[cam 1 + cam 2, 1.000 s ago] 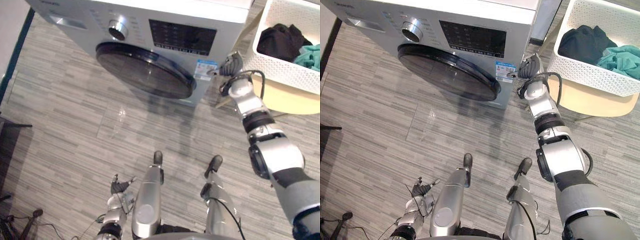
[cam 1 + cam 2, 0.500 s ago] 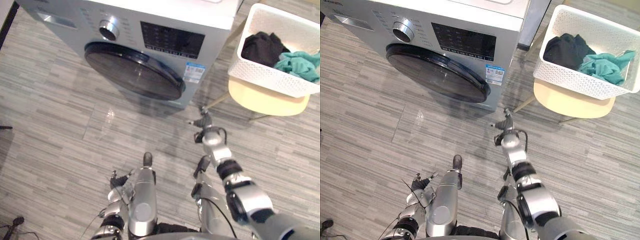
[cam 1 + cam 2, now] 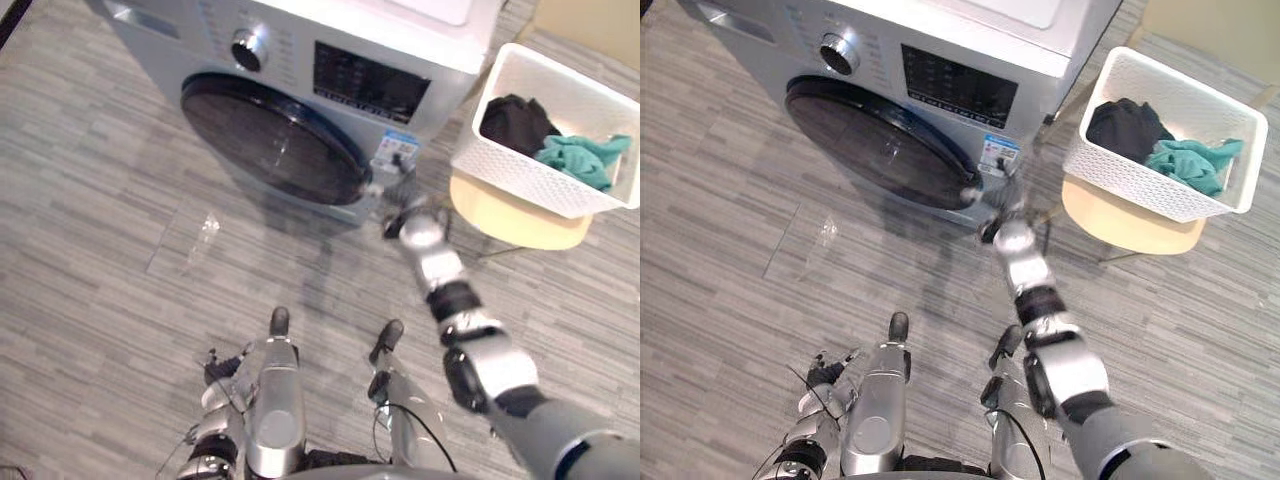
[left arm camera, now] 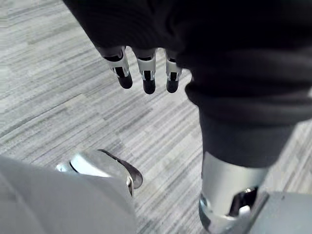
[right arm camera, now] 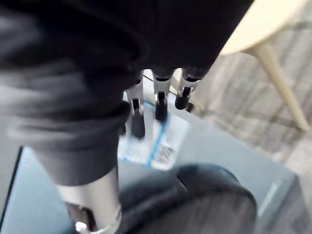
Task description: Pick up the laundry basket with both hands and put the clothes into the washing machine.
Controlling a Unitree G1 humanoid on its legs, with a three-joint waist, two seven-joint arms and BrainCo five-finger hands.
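R hand (image 3: pixel 398 195) went up to door (image 3: pixel 265 135) edge, fingers straight, empty. L hand (image 3: pixel 213 368) low, fingers apart. Next: pull door open, then basket (image 3: pixel 510 175).

The washing machine (image 3: pixel 420 50) has its round door (image 3: pixel 270 140) closed over the opening, barring my way in; my right hand (image 3: pixel 400 195) is close by the door's right edge. Between the machine and the laundry basket (image 3: pixel 510 175) on its stool (image 3: pixel 510 225) runs a narrow gap; the floor (image 3: pixel 90 250) before the machine lies open.

Round beige stool (image 3: pixel 520 228), slim legs, on grey plank floor (image 3: pixel 100 250).
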